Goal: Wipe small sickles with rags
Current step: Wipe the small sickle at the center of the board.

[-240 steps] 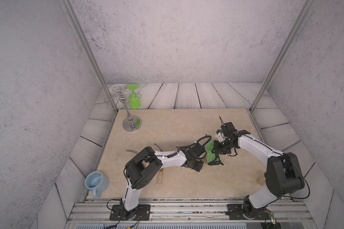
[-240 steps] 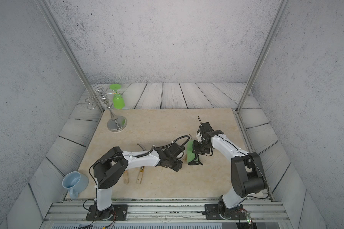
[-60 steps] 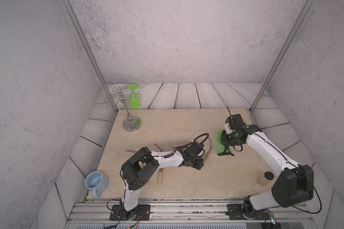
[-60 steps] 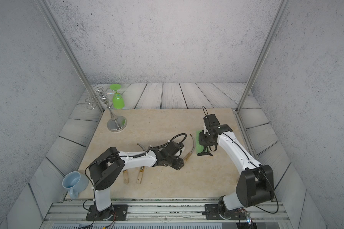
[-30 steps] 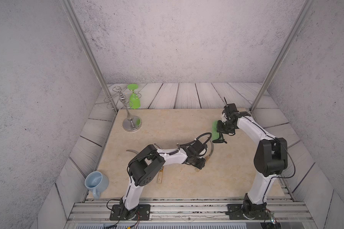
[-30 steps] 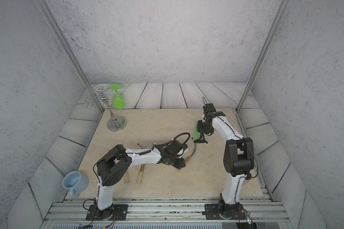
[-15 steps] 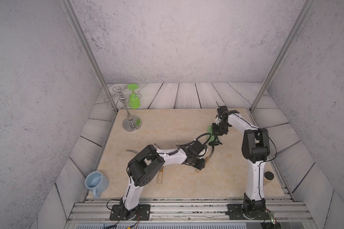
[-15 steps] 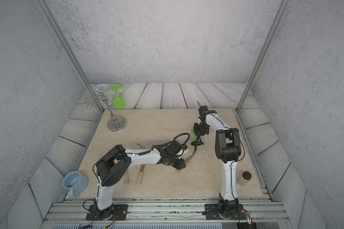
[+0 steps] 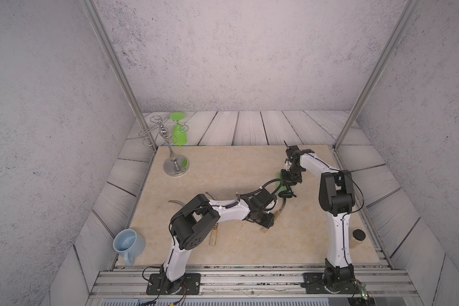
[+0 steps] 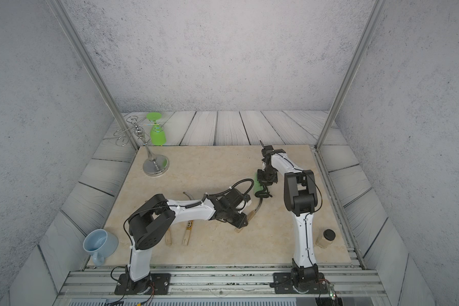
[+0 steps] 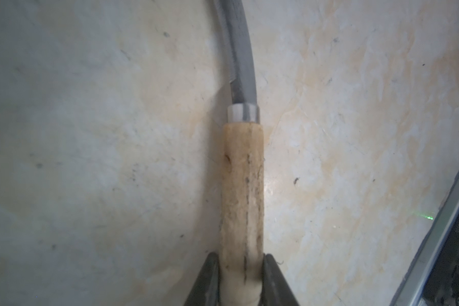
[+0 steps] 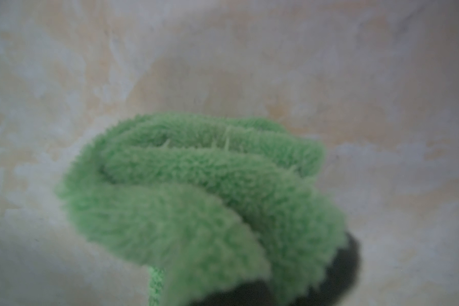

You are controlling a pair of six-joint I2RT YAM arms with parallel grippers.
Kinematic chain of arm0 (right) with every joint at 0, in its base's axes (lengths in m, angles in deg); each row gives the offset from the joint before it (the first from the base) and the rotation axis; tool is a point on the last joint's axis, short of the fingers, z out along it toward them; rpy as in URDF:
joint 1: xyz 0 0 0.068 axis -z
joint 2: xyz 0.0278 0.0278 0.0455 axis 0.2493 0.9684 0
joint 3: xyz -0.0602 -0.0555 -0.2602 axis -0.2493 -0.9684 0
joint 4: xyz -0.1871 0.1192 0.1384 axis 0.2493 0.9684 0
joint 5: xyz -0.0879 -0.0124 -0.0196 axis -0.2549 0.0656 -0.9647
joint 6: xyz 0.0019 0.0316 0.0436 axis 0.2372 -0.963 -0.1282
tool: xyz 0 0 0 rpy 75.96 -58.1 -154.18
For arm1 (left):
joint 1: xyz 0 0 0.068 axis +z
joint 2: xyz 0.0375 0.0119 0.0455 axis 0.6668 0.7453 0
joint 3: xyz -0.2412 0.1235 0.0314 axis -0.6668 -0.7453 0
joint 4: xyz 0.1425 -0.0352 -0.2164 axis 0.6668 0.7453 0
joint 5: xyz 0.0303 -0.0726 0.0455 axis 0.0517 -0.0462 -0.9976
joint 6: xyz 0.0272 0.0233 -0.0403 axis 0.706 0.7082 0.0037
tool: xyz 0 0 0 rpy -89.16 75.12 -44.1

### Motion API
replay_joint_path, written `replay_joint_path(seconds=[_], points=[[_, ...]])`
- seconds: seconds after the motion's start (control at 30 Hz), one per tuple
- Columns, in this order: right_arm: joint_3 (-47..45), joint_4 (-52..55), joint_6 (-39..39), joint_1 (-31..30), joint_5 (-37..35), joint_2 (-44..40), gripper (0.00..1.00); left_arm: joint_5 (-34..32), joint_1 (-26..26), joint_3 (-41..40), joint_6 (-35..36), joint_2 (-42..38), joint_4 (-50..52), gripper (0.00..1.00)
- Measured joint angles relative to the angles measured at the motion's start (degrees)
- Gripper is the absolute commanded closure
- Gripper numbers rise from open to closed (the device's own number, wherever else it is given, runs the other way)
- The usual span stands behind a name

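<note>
**Obscured.** Nearest the bases, two other sickles (image 10: 187,233) lie on the table (image 10: 210,164). The left arm (image 10: 191,210) covers their middles, so only handle ends and blade tips show in both top views. The right gripper (image 10: 266,182) appears in its wrist view only as a dark blur at the frame edge. Its jaws cannot be made out in the top views.

**Condition.** The held sickle (image 11: 243,185) has a plain, pale wooden handle streaked with dark marks, a light ferrule and a grey curved blade with a toothed inner edge. The blade tip is cut off in the left wrist view. The rag (image 12: 196,190) is bright green, fuzzy and bunched in folds. The right gripper's black cable (image 9: 286,195) loops out beside the rag in both top views.

**Position.** The left gripper (image 11: 241,267) is clamped tight on the handle near its butt end, with the blade pointing away from the bases. Whether the sickle rests on the table or sits just above it cannot be told. Beyond it, the right gripper is closed on the rag, which sits at the blade's far end. Contact between rag and blade cannot be confirmed.
</note>
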State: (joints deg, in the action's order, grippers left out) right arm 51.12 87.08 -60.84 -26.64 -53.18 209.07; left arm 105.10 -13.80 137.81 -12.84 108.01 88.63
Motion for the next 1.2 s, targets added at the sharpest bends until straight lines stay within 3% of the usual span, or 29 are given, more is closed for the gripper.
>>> replay_joint_path(seconds=[0.47, 0.7, 0.87, 1.07, 1.2], points=[[-25.3, -8.5, -4.6, -5.0, -2.1, -16.3, 0.79, 0.1, -0.4, -0.3, -1.2, -0.4, 0.7, 0.90], [-31.2, -9.0, -6.4, -7.1, -1.6, -21.8, 0.79, 0.2, -0.4, -1.7, -1.4, -1.0, -0.9, 0.90], [-26.2, -1.5, -6.1, -7.1, -1.4, -23.1, 0.80, 0.2, -0.4, -3.1, -1.9, -1.6, -2.7, 0.90], [-9.9, 3.2, -5.0, -6.0, -1.9, -22.4, 0.80, 0.2, -0.8, -4.2, -3.0, -2.1, -4.2, 0.90], [-0.1, 3.6, -4.0, -4.6, -2.0, -16.6, 0.80, 0.0, -1.5, -5.0, -3.3, -2.8, -3.9, 0.90]])
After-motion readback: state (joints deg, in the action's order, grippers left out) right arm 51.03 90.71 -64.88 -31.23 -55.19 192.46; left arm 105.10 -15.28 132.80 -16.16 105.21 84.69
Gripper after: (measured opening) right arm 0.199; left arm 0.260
